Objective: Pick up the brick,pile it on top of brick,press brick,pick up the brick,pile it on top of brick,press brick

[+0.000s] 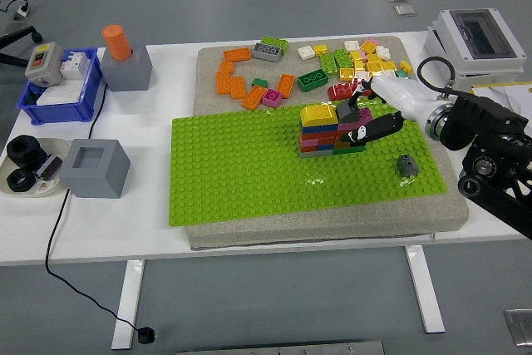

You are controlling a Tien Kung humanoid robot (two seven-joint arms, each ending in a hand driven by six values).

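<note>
Fingers of the right hand curl onto the brick stack near the green baseplate's far edge, apparently pressing a brick home

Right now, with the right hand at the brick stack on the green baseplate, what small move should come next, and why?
Probably let go of the brick and draw the hand back. The right hand sits against the right side of the brick stack on the green baseplate, fingers over its dark top brick. That brick looks placed, though whether it is fully seated cannot be told; the hand has to come free before fetching another from the loose bricks.
</note>
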